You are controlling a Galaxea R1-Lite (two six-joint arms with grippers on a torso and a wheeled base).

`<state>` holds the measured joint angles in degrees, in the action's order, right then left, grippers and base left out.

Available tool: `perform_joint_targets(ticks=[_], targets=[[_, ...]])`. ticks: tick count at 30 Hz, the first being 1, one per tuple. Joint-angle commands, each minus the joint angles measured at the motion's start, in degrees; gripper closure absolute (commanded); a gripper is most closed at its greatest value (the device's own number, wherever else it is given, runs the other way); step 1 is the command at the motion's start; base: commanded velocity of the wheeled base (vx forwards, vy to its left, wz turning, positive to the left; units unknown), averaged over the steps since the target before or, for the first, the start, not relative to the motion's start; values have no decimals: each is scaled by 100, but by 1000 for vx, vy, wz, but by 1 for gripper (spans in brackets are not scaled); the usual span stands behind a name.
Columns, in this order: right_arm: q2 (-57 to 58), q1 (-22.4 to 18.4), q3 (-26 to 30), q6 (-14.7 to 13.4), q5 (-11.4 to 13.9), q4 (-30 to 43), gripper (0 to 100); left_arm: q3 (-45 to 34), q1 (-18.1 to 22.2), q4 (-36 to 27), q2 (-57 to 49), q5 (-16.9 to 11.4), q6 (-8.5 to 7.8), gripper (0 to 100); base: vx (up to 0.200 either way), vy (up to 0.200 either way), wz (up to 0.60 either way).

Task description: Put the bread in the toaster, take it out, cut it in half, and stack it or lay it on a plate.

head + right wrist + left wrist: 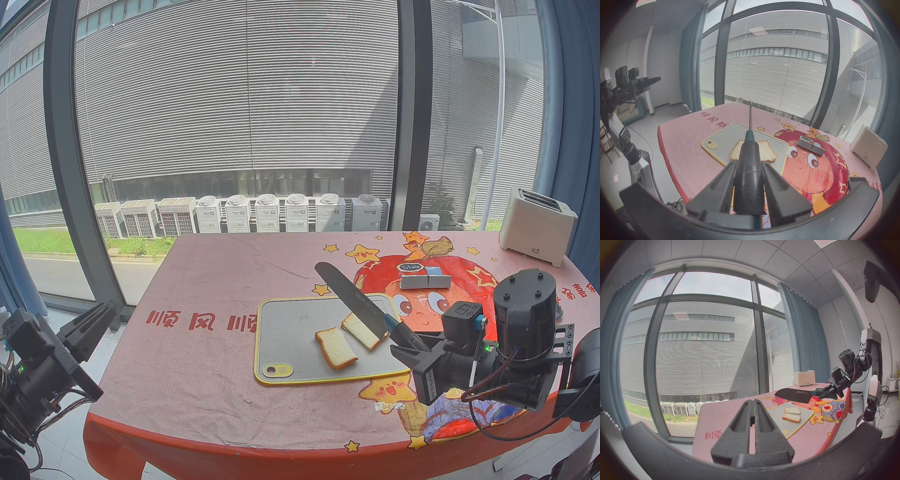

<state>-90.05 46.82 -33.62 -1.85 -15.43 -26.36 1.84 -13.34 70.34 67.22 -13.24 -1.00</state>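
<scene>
Two half slices of bread [336, 347] [360, 330] lie side by side on the grey, yellow-rimmed cutting board [287, 331]. My right gripper [409, 344] is shut on the handle of a dark-bladed knife [353, 297], whose blade slants up over the board above the right half. In the right wrist view the blade [750, 115] points over the bread [765, 153], held by the gripper [749, 162]. The white toaster [536, 225] stands at the table's far right corner. My left gripper [103, 312] hangs off the table's left edge, shut and holding nothing [753, 415].
A small grey block [425, 280] with a dark label sits on the printed pink tablecloth [206, 375] behind the board. Large windows rise just beyond the table's far edge. The cloth to the left of the board is bare.
</scene>
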Motion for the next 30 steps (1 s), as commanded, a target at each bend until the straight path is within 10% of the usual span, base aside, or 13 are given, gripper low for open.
perform_joint_targets(ticks=[1, 15, 20, 30], targets=[[251, 20, 49, 18, -56, -63, 100, -175, 24, -926, -1536, 216, -14, 100, 0, 0, 0], [647, -51, -22, 45, -179, -80, 100, -184, 1140, -5206, -5553, 296, -269, 100, 0, 0, 0], [708, -15, -66, 27, -118, -89, 100, -105, 1290, -7043, -6722, 243, -85, 100, 0, 0, 0], [673, 11, -66, 10, -109, -89, 100, -131, 1290, -6902, -6722, 928, 38, 100, 0, 0, 0]])
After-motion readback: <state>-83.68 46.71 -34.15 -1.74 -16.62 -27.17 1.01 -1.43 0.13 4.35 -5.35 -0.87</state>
